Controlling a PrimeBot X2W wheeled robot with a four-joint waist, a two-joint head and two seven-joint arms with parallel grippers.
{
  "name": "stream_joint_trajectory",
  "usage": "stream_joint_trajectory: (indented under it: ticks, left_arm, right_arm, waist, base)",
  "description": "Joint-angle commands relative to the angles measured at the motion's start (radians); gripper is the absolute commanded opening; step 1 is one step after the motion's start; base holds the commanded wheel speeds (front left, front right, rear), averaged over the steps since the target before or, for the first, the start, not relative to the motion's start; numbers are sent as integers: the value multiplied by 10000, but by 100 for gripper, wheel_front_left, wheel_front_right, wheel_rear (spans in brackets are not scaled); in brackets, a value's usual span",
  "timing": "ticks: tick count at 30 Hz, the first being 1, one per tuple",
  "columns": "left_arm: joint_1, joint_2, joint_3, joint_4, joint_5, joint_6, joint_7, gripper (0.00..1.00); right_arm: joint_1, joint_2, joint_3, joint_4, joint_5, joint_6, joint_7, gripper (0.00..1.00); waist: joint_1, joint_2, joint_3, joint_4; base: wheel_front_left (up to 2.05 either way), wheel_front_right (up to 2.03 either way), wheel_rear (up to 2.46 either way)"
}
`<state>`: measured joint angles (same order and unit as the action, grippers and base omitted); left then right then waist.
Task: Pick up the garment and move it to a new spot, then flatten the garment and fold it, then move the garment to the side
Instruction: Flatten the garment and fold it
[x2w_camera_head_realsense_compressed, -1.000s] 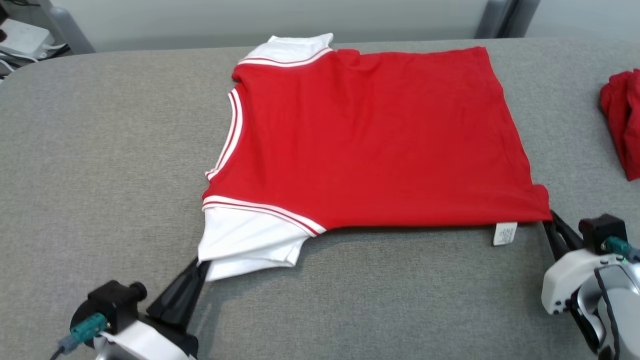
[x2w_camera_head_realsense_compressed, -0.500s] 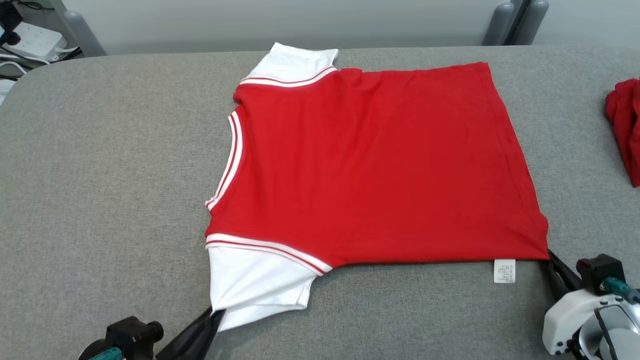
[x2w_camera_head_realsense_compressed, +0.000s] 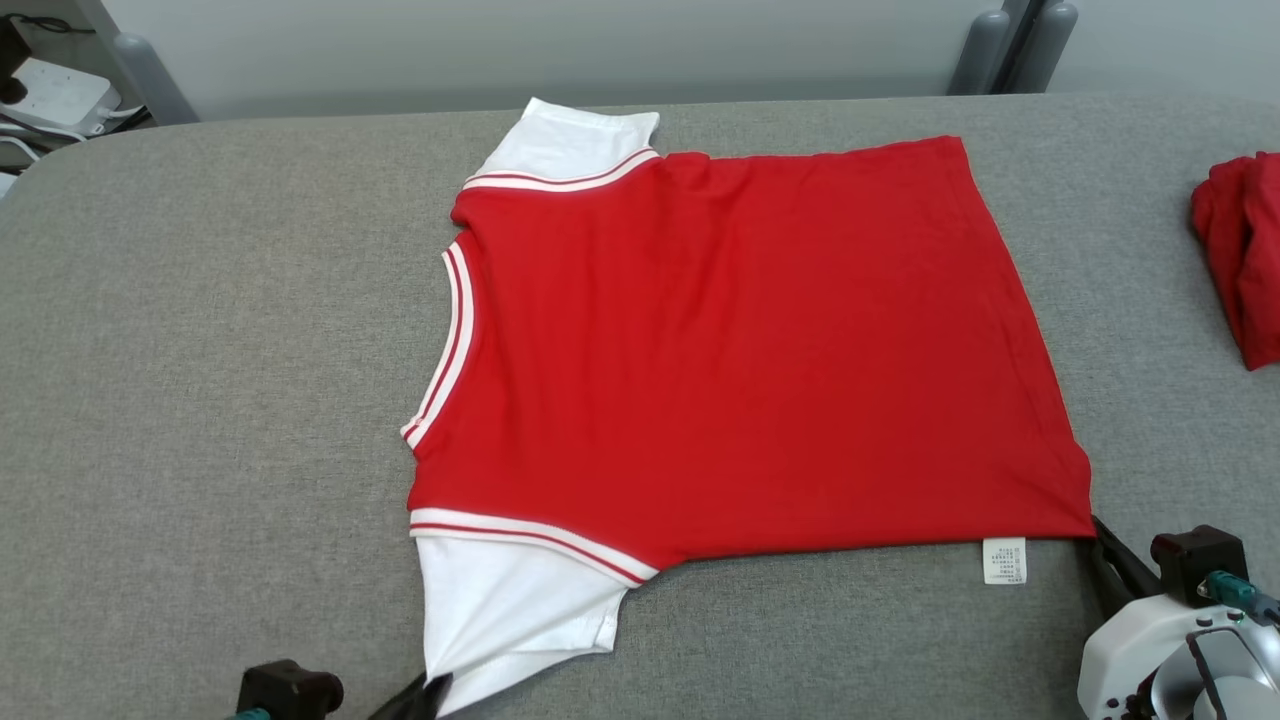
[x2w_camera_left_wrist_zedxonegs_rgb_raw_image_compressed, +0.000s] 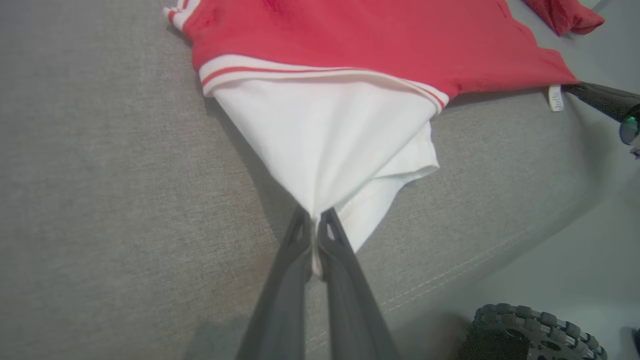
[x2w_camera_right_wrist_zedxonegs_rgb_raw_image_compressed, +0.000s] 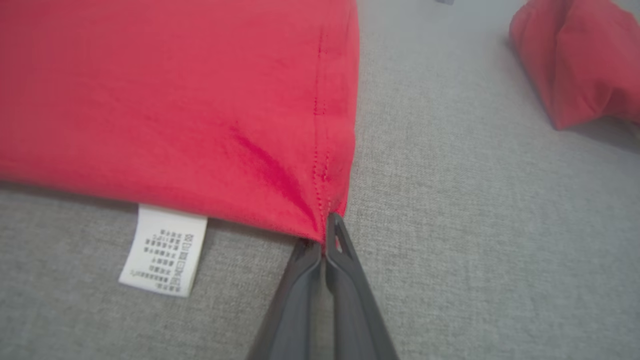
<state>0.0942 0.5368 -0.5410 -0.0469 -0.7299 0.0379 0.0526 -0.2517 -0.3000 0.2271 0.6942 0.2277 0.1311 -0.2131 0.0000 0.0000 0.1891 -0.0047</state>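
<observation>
Garment (x2w_camera_head_realsense_compressed: 740, 350) judged soft, limp | sleeve (x2w_camera_left_wrist_zedxonegs_rgb_raw_image_compressed: 325, 140), 7 o'clock, clamped by left gripper (x2w_camera_left_wrist_zedxonegs_rgb_raw_image_compressed: 315, 225) | hem corner (x2w_camera_right_wrist_zedxonegs_rgb_raw_image_compressed: 315, 220), 5 o'clock, clamped by right gripper (x2w_camera_right_wrist_zedxonegs_rgb_raw_image_compressed: 325, 242)

A grey fabric-covered tabletop (x2w_camera_head_realsense_compressed: 200, 350) meets a pale wall (x2w_camera_head_realsense_compressed: 600, 40); grey posts (x2w_camera_head_realsense_compressed: 1010, 45) stand far right, a white box (x2w_camera_head_realsense_compressed: 55, 90) far left.

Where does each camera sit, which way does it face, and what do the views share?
Head view: on the head, looking forward and down at the shirt spread on the grey table; left gripper at the bottom edge, right gripper at lower right.
Left wrist view: along the left gripper's shut fingers, pinching the white sleeve at its corner.
Right wrist view: along the right gripper's shut fingers, pinching the shirt's red corner beside the label.
Shared: all three show the shirt and label.
</observation>
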Motion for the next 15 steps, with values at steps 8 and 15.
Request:
stream_joint_trajectory:
  ticks: [8, 15]
  left_arm:
    - [-721, -187, 11, 1205, -27, -140, -16, 100]
    - [-596, -133, -26, 1685, 0, 165, 195, 100]
  right_arm:
    - [487, 23, -410, -206, -347, -4, 18, 100]
    - [554, -36, -1323, -549, -717, -4, -155, 100]
  waist:
    - [0, 0, -136, -171]
    - [0, 0, -320, -313]
  base:
    - [0, 0, 0]
    - [0, 0, 0]
